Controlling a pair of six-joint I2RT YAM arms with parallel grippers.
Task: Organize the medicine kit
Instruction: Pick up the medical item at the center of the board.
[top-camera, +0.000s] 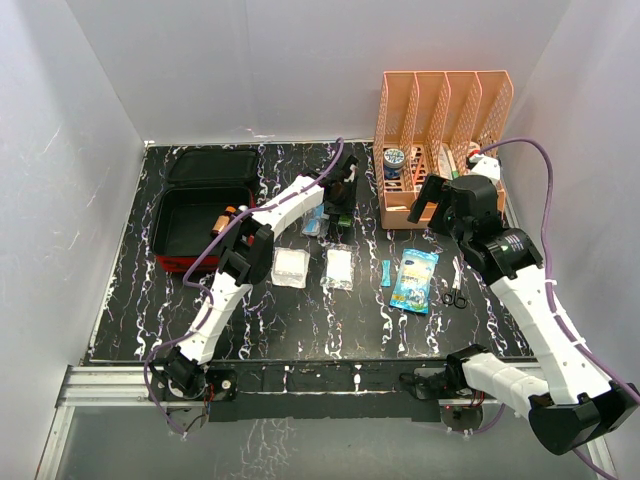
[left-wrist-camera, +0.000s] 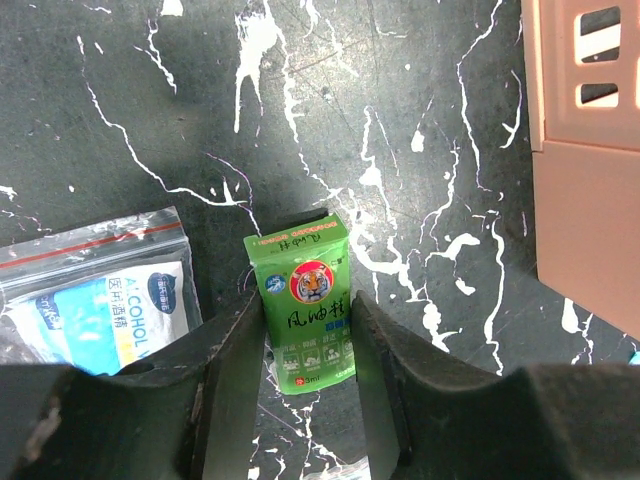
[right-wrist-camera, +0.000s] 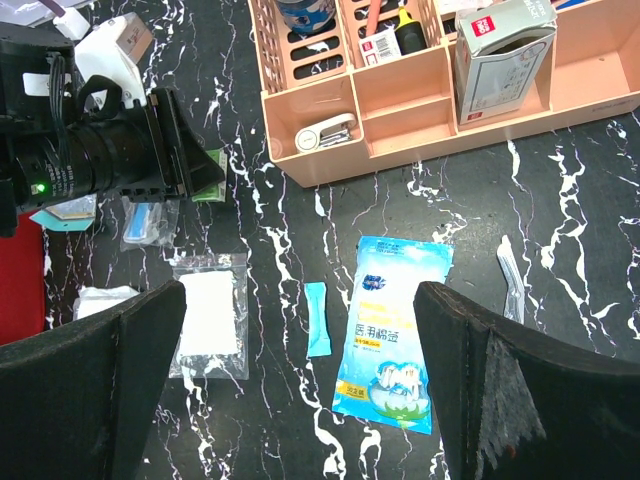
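Note:
The medicine kit, a red zip case with black lining, lies open at the table's left with a few small items inside. My left gripper points down at mid-table. In the left wrist view its fingers press both sides of a small green box with a tiger logo, which lies flat on the table, so my left gripper is shut on it. My right gripper hovers wide open in front of the rack. Seen from the right wrist, that gripper has nothing between its fingers.
An orange-pink file rack with supplies stands at the back right. On the table lie a blue cotton-swab pack, a small blue sachet, scissors, two clear gauze bags and an alcohol-pad bag.

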